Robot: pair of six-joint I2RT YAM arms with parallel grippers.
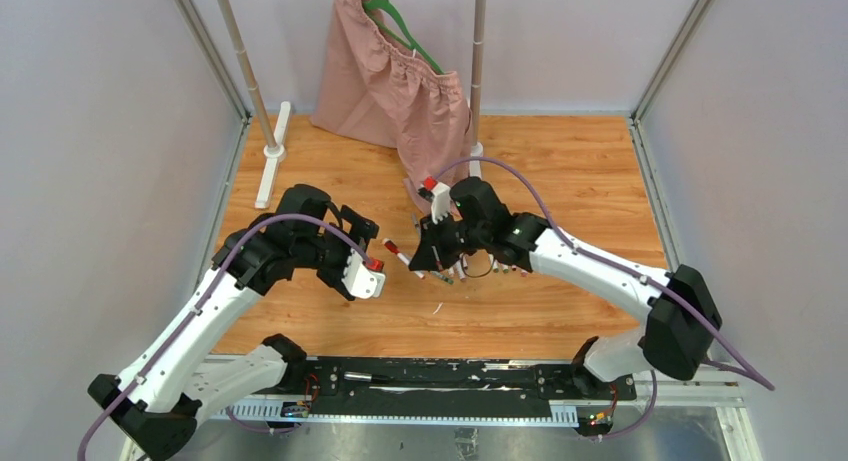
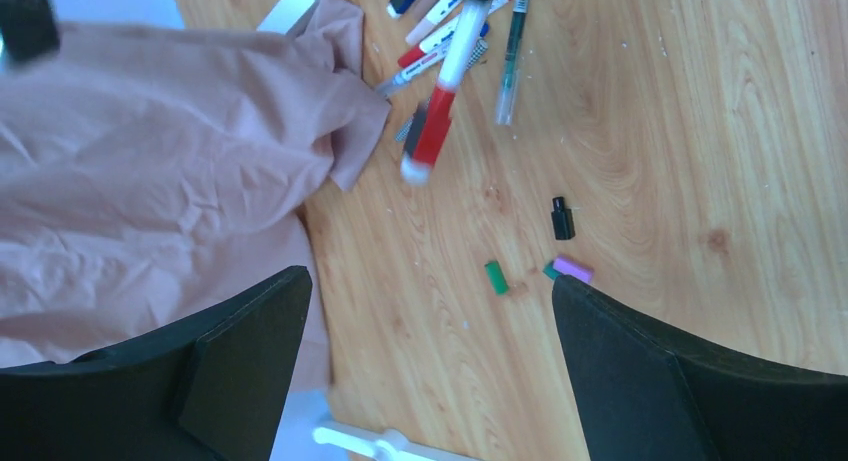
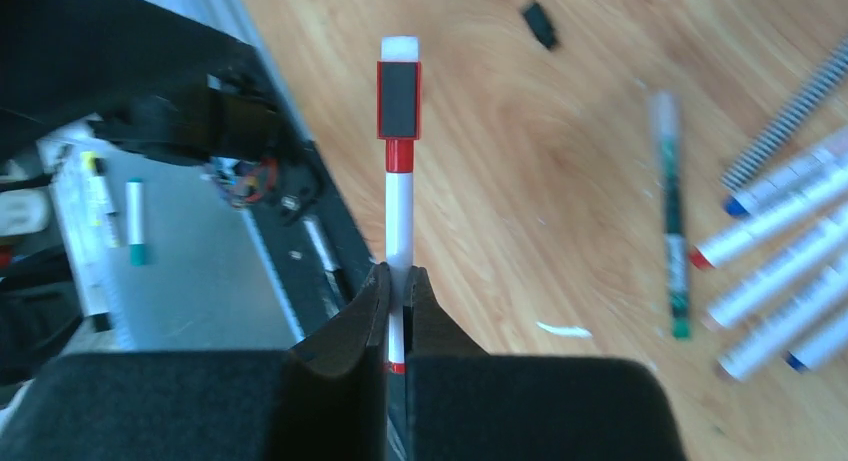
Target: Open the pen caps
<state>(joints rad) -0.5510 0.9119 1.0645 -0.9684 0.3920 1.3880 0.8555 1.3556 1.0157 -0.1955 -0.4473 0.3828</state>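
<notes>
Our right claw (image 3: 398,286) is pinched tight on the white barrel of a pen (image 3: 400,221), which runs straight up the middle of the right wrist view. The red cap (image 3: 398,99) is fitted on the pen's far end, near the top of that frame. In the overhead view the pen sits mid-frame between our two claws, with the cap end pointing left.

Our left claw (image 2: 428,281) is spread wide and holds nothing. Its dark fingers (image 2: 240,361) fill the two lower corners of the left wrist view. The capped pen shows in the upper middle of that frame, beyond the fingers and not between them.

Three loose caps lie on the wooden table (image 2: 660,131), low in the left wrist view. The green cap (image 2: 496,277) lies at centre. The purple cap (image 2: 573,269) is just right of it, close to the right finger's tip, with a small teal piece at its left end. The black cap (image 2: 562,218) sits a little above those two, apart from them.

A pile of pens (image 2: 440,31) lies at the top edge of the same frame, and a green pen (image 2: 512,51) lies along its right side. Some in the pile have red or blue ends, but we cannot tell whether those are caps. A pink cloth (image 2: 150,161) covers the left half of the left wrist view. Overhead it hangs from a green hanger (image 1: 400,26) at top centre.
</notes>
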